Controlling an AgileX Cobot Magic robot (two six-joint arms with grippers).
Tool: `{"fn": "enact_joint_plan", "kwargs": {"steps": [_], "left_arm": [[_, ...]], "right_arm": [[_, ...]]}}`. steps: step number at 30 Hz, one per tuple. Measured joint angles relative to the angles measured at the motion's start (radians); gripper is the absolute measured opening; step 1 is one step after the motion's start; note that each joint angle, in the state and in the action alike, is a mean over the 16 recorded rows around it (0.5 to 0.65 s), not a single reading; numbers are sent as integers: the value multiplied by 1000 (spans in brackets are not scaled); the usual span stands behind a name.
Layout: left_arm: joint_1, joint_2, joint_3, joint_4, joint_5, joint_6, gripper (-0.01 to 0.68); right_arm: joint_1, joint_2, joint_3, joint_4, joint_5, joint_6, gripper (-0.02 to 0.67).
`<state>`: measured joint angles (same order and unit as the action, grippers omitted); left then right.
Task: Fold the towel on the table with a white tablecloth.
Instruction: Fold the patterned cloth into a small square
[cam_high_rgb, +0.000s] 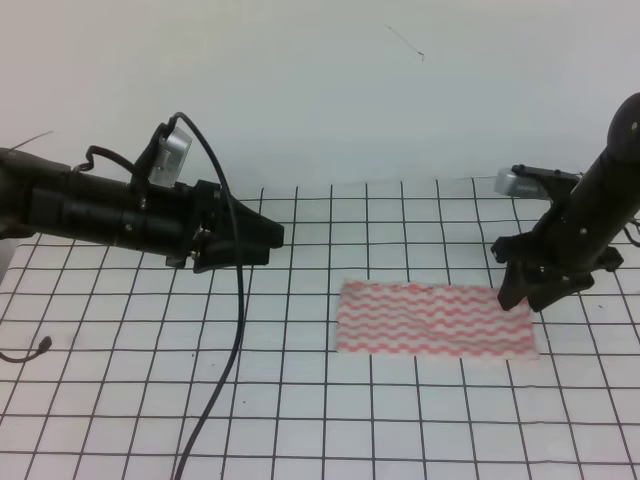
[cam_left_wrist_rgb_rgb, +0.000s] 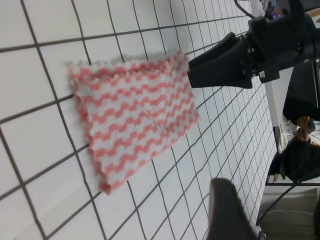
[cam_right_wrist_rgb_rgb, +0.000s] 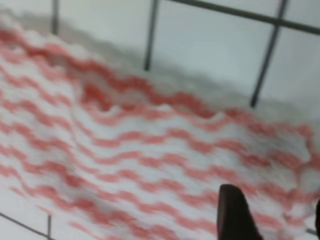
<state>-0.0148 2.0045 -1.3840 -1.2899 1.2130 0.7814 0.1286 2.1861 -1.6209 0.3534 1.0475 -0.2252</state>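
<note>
The left gripper (cam_high_rgb: 262, 236) hangs above the table (cam_high_rgb: 120, 400) on the left of the exterior high view, its dark fingers pointing right toward the cloth; whether they are together or apart cannot be told from the pictures, and nothing is seen between them. A black cable (cam_high_rgb: 235, 330) loops down from that arm and trails off the near edge of the grid-printed tablecloth. A little right of centre, the towel (cam_high_rgb: 435, 320) lies flat and folded over as a long rectangle, its pink-red and white wavy stripes running along its length, well apart from the left gripper. In the left wrist view the towel (cam_left_wrist_rgb_rgb: 135, 117) shows a frilled edge and slightly ruffled corners, with the right gripper (cam_left_wrist_rgb_rgb: 195, 72) at its far end. At the far right, the right gripper (cam_high_rgb: 517, 297) points down at the towel's right end, its tips at or just above the upper right corner. The right wrist view shows the towel (cam_right_wrist_rgb_rgb: 140, 150) close beneath one dark fingertip (cam_right_wrist_rgb_rgb: 232, 210), with a second at the frame's edge, so the jaws stand apart, clamped on nothing.
</note>
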Motion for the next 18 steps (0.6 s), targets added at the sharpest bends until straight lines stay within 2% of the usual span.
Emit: {"fn": "enact_joint_plan", "kwargs": {"steps": [18], "left_arm": [[0,0,0,-8,0,3,344]], "right_arm": [[3,0,0,1,-14,10,333]]}}
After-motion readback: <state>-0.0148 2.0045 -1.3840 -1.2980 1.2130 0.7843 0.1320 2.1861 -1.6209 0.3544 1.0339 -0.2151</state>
